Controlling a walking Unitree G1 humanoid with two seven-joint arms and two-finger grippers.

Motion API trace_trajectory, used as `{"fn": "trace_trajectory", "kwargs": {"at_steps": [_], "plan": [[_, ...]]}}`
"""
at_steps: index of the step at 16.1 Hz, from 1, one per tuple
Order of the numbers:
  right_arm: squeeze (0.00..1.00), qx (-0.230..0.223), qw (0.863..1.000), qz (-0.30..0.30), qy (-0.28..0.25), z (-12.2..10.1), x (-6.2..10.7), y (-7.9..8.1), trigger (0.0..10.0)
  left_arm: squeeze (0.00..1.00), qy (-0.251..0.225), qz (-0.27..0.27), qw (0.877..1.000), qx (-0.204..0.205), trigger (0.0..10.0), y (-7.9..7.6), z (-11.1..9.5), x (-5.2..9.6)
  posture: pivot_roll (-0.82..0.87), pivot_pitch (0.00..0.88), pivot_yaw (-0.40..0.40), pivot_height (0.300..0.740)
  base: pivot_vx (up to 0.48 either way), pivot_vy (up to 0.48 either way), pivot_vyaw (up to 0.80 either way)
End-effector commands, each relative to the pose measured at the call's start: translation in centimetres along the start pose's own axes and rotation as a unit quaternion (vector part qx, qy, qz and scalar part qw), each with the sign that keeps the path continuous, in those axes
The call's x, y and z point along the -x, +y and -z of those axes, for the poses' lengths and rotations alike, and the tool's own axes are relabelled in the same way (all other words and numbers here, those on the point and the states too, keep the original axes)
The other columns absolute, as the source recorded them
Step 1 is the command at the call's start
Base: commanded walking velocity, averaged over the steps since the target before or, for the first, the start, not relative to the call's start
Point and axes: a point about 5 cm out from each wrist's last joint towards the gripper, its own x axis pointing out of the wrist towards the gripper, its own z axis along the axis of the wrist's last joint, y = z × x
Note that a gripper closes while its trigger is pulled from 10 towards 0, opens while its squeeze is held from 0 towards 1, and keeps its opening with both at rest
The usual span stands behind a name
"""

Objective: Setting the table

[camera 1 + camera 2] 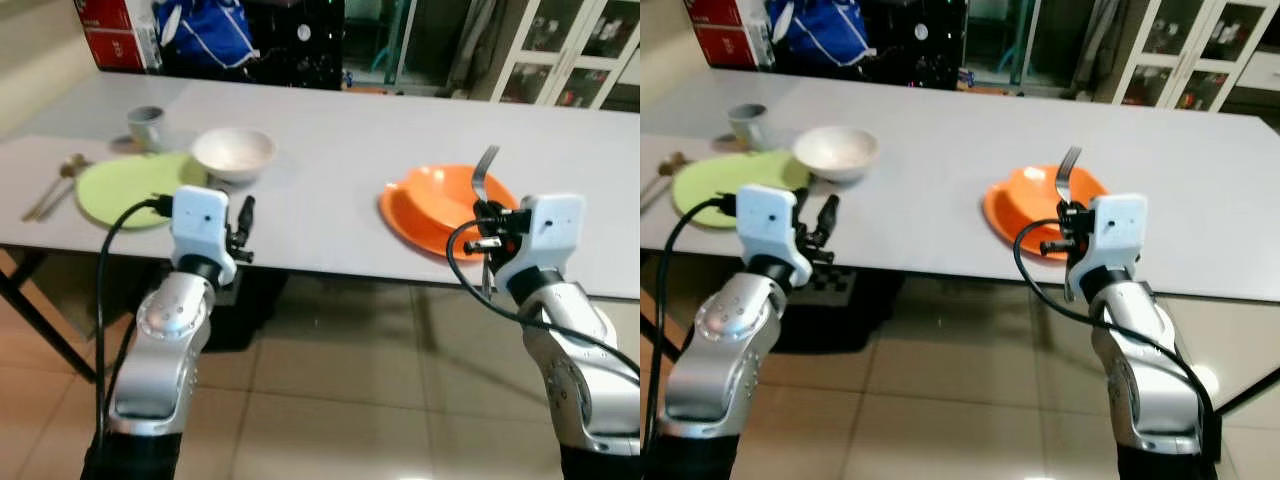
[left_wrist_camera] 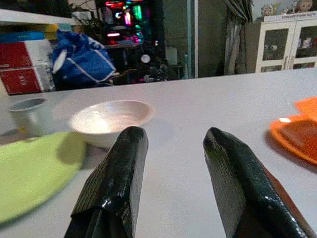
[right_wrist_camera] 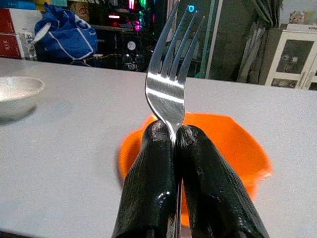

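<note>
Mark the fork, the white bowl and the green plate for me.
fork (image 3: 171,79): right wrist view, on the base of the tines.
white bowl (image 1: 233,152): left eye view, inside the bowl.
green plate (image 1: 125,188): left eye view, bare middle.

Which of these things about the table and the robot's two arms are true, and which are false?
1. The right tool is shut on a shiny silver metal fork with its prongs pointing up. True.
2. The left tool is holding a spoon. False: its fingers stand apart with nothing between them.
3. A round white bowl sits beside a flat lime green plate. True.
4. The orange plate is stacked on the green plate. False: it lies apart, further along the pale grey table, before the right arm.
5. A small grey cup stands beyond the green plate. True.
</note>
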Motion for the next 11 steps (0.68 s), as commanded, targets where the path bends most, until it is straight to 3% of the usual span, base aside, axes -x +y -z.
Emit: {"fn": "trace_trajectory", "kwargs": {"at_steps": [1,3,4,7,11], "plan": [[0.00,0.005,1.000,0.008,0.001,0.05,0.24,-0.58,10.0,0.00,-0.006,0.012,1.000,0.000,10.0,-0.75,-0.39,-0.15,-0.02,0.008,0.004,0.740,0.000,-0.480,0.00],[0.00,0.008,1.000,0.006,0.001,0.03,0.26,-0.55,10.0,0.00,-0.005,0.012,1.000,0.003,10.0,-0.76,-0.39,-0.15,-0.02,0.008,0.004,0.740,0.000,-0.480,0.00],[0.00,0.008,1.000,0.006,0.000,0.03,0.26,-0.53,10.0,0.00,0.005,0.012,1.000,0.016,10.0,-0.76,-0.19,-0.15,-0.02,0.008,0.004,0.740,0.000,0.000,0.00],[0.00,0.008,1.000,0.005,0.001,0.07,0.21,-0.51,10.0,0.00,0.011,0.009,1.000,0.026,10.0,-0.61,0.00,-0.23,-0.02,0.007,0.006,0.740,0.000,0.480,0.00],[0.00,-0.001,1.000,0.002,0.003,0.05,0.16,-0.35,10.0,0.00,0.011,0.014,1.000,0.021,10.0,-0.83,-0.14,-0.31,-0.02,0.007,0.006,0.740,0.000,0.000,0.00]]}}
